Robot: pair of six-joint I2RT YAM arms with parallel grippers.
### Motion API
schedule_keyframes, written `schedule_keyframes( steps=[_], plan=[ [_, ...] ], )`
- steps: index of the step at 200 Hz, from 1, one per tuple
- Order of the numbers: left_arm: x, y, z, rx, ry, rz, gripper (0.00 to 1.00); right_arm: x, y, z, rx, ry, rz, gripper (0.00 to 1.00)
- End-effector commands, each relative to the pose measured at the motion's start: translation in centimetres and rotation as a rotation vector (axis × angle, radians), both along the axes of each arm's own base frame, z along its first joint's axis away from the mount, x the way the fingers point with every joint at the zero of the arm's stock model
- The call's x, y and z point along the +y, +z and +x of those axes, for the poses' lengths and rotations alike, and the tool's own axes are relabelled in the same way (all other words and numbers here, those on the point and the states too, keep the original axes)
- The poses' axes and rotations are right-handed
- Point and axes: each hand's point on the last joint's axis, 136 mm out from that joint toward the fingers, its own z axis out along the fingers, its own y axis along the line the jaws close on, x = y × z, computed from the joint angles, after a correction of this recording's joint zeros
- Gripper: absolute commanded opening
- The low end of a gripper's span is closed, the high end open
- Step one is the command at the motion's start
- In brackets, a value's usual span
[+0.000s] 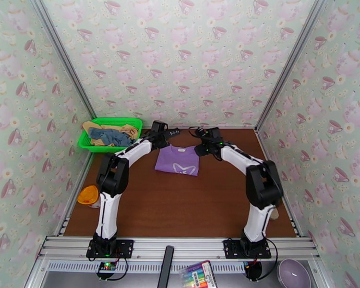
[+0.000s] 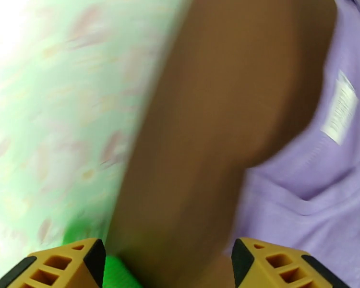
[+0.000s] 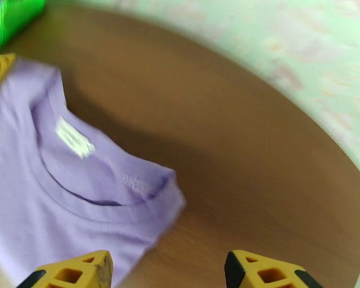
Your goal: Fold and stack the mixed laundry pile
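A purple T-shirt [image 1: 178,160] with a white star-outline print lies folded on the brown table, collar toward the back wall. Its collar and white label show in the left wrist view [image 2: 341,111] and the right wrist view [image 3: 74,138]. My left gripper [image 1: 173,132] hovers at the shirt's back left corner, and its yellow fingers [image 2: 271,265] stand apart with nothing between them. My right gripper [image 1: 199,133] is at the back right corner, open and empty, its fingers [image 3: 72,272] over the shirt's edge. A slate-blue shirt [image 1: 110,136] and a tan-yellow garment [image 1: 127,129] lie in the green basket [image 1: 132,122].
The green mesh basket sits in the back left corner against the wall. An orange-lidded container [image 1: 89,196] stands at the table's left edge. A box of markers [image 1: 198,274] and a grey bowl [image 1: 293,273] rest on the near shelf in front of the arm bases.
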Motion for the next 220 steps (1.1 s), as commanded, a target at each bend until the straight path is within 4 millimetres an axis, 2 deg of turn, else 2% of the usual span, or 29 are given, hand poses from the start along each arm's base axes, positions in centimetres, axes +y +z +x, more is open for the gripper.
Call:
schedule_keyframes(
  steps=[1, 8, 20, 40, 61, 84, 97, 119, 141, 165, 186, 220],
  plan=[
    [3.2, 10.1, -1.3, -0.204, 0.291, -0.248, 0.77, 0.2, 2.7, -3.1, 0.136, -0.145, 0.186, 0.67],
    [3.9, 10.6, -2.5, -0.187, 0.348, -0.283, 0.78, 0.6, 2.1, -4.6, 0.218, -0.15, 0.217, 0.65],
    [4.8, 10.3, -5.1, -0.1, 0.435, -0.348, 0.78, 2.0, 0.6, -7.2, 0.333, -0.138, 0.262, 0.63],
    [5.7, 7.8, -10.0, 0.114, 0.553, -0.463, 0.72, 4.9, -1.7, -11.4, 0.421, -0.119, 0.288, 0.63],
    [4.6, 4.2, -15.0, 0.326, 0.589, -0.621, 0.63, 8.3, -4.3, -14.9, 0.517, -0.127, 0.325, 0.62],
    [3.3, 1.5, -18.9, 0.437, 0.588, -0.815, 0.62, 11.7, -6.8, -16.6, 0.593, -0.152, 0.415, 0.58],
    [3.3, 0.1, -20.1, 0.462, 0.61, -0.868, 0.61, 12.7, -8.5, -16.6, 0.618, -0.181, 0.406, 0.58],
    [3.7, -2.3, -21.7, 0.516, 0.643, -0.848, 0.58, 13.6, -10.6, -15.8, 0.623, -0.221, 0.346, 0.58],
    [3.8, -3.0, -22.7, 0.534, 0.653, -0.816, 0.57, 13.7, -12.0, -14.1, 0.599, -0.27, 0.283, 0.59],
    [4.4, -1.6, -23.3, 0.498, 0.659, -0.823, 0.57, 13.1, -13.3, -12.2, 0.557, -0.336, 0.209, 0.6],
    [5.8, -0.5, -24.1, 0.462, 0.689, -0.803, 0.59, 13.0, -14.0, -10.7, 0.523, -0.371, 0.161, 0.62],
    [7.5, 1.1, -25.1, 0.432, 0.714, -0.743, 0.61, 12.8, -14.5, -7.0, 0.491, -0.426, 0.14, 0.64]
  ],
)
